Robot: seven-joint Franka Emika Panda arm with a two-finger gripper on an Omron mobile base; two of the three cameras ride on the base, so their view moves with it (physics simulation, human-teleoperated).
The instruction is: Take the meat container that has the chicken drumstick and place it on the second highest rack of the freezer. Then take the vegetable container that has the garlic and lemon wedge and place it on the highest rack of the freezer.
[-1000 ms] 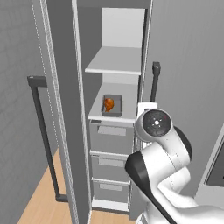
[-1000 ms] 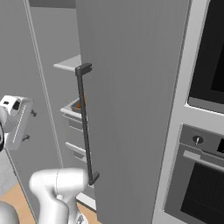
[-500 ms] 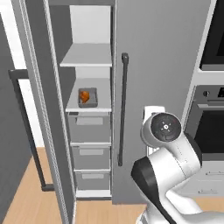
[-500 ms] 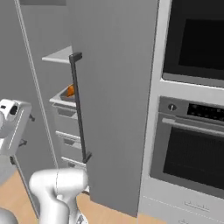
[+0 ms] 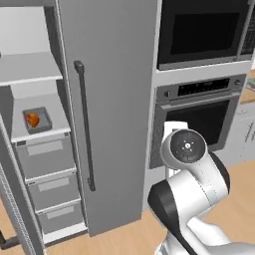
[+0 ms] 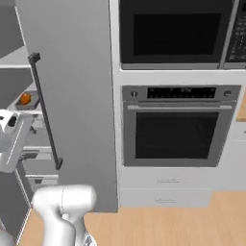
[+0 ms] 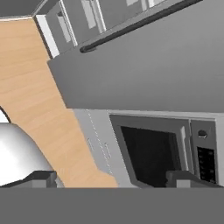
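The freezer [image 5: 30, 35] stands open at the far left, white inside. On its second highest rack [image 5: 56, 119], just above the grey drawer fronts, sits the meat container [image 5: 44, 115], a small grey tray holding the orange-brown chicken drumstick [image 5: 32, 119]. From the right base view the tray [image 6: 30, 103] and drumstick [image 6: 25, 98] peek out behind the dark bar handle. The highest rack [image 5: 27, 69] above it is bare. My gripper [image 7: 113, 179] is open with nothing between its fingertips [image 7: 43, 177], facing the oven front and wood floor. The vegetable container, garlic and lemon wedge are out of view.
A closed grey door with a long dark handle [image 5: 84, 124] stands right of the freezer. Further right are a wall oven [image 6: 175, 129], a microwave [image 6: 173, 33] above it and drawers [image 6: 168, 187] below. The open freezer door [image 5: 15, 209] lines the left edge. Wood floor [image 6: 168, 226] lies ahead.
The whole picture has slid left in both base views: the base has turned right, away from the freezer, bringing the ovens into view. The tray stays on its shelf. The gripper remains open.
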